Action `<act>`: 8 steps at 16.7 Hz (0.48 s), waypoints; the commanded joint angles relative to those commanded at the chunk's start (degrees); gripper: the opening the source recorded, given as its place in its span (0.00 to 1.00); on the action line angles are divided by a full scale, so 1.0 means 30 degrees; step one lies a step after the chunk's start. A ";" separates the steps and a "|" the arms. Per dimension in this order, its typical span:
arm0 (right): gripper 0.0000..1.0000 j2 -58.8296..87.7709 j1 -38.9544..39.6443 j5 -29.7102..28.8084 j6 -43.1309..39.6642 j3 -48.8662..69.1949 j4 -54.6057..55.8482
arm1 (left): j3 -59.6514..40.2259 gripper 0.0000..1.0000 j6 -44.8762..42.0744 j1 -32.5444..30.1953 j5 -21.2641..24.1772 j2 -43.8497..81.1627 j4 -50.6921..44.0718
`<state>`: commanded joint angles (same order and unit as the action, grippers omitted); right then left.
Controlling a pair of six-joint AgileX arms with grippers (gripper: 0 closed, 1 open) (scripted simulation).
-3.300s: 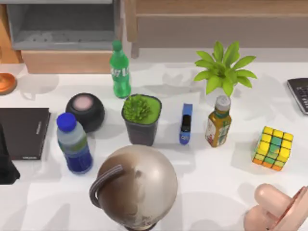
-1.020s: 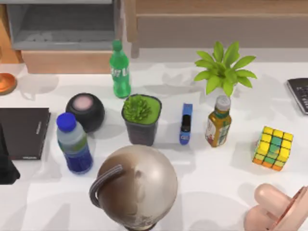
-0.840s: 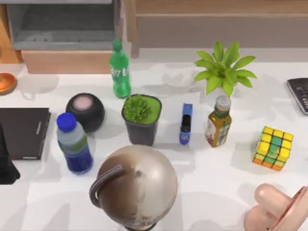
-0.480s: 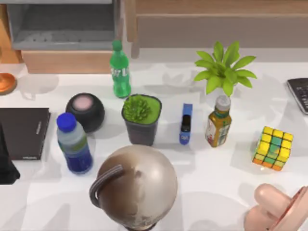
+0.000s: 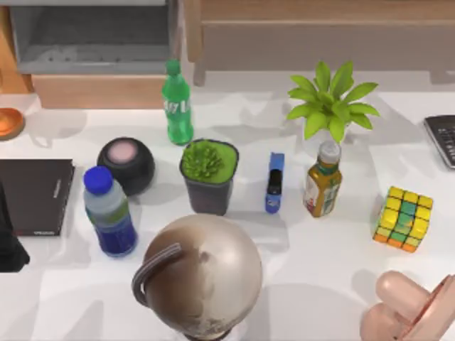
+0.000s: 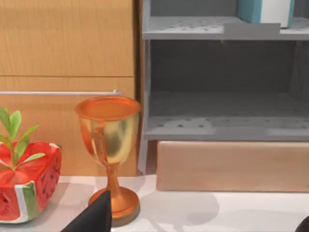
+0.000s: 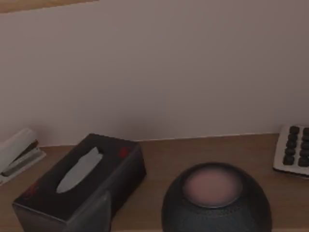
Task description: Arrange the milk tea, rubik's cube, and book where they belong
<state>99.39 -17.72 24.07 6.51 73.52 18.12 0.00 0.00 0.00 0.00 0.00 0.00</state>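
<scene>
On table: 1 rubik's cube [image 5: 404, 219] at right, 3 bottles, 3 plants; claw states cannot tell

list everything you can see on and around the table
rubik's cube: 1, yellow, green, orange, table's right
book: 1, teal, on grey shelf
milk tea bottle: 1, amber, right of centre
green bottle: 1, back centre
blue-capped bottle: 1, left
globe: 1, beige, front centre
potted plants: 3, green, centre, back right and back left
stapler: 1, blue, centre
round speaker: 1, black, left
black book: 1, far left
goblet: 1, orange, back left
calculator: 1, dark, right edge
tissue box: 1, black
left arm: dark, left edge
</scene>
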 joint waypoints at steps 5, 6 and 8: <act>1.00 0.0925 0.4484 -0.2209 0.4305 0.2400 -0.9461 | 0.0000 1.00 0.0000 0.0000 0.0000 0.0000 0.0000; 1.00 0.1101 0.5298 -0.2636 0.5174 0.2588 -1.1439 | 0.0000 1.00 0.0000 0.0000 0.0000 0.0000 0.0000; 1.00 0.1353 0.6794 -0.3496 0.6775 0.2748 -1.5177 | 0.0000 1.00 0.0000 0.0000 0.0000 0.0000 0.0000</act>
<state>103.45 2.66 13.59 26.83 81.76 -27.41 0.00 0.00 0.00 0.00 0.00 0.00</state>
